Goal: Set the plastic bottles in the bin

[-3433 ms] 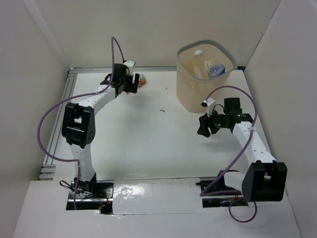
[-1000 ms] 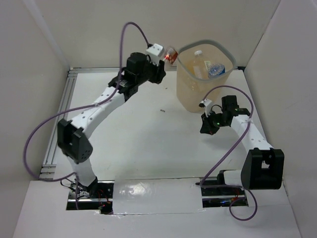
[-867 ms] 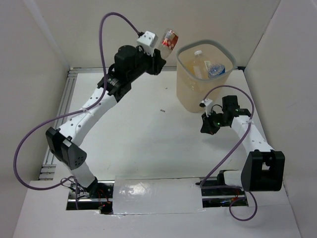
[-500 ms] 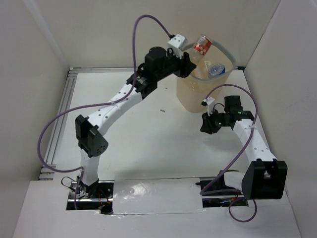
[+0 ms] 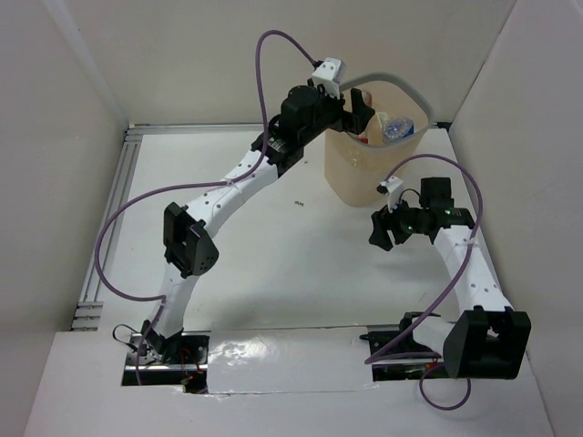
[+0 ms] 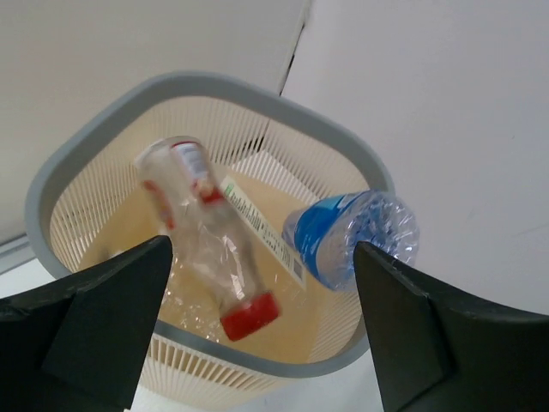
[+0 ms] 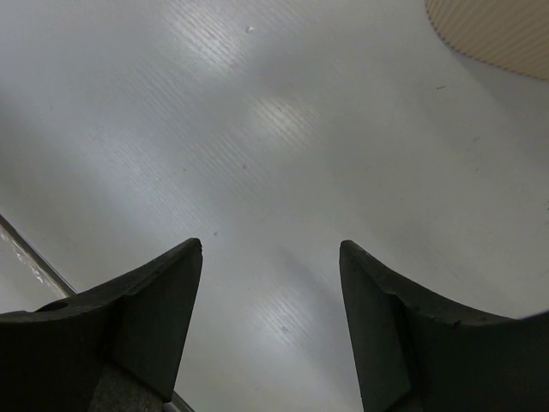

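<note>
Bright, even light is provided. Glare is seen on the surface [image 7: 257, 172] near the bin [image 7: 497, 26]; the red-capped bottle [image 6: 206, 249] inside is blurred.

White table [image 5: 273, 264]; bin [image 5: 346, 175] stands back right; small dark speck [image 5: 298, 203] near centre.

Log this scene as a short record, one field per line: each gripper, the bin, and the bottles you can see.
left gripper: open, holding nothing, poised over the bin's mouth
right gripper: open, holding nothing, over the table in front of the bin
bin: upright at the back right of the table, with bottles inside
red-capped bottle: inside the bin, not gripped, cap toward the near rim, image blurred
blue-labelled bottle: inside the bin, leaning at the right wall
other bottles: at least one more lies under the red-capped one, exact count unclear
</note>
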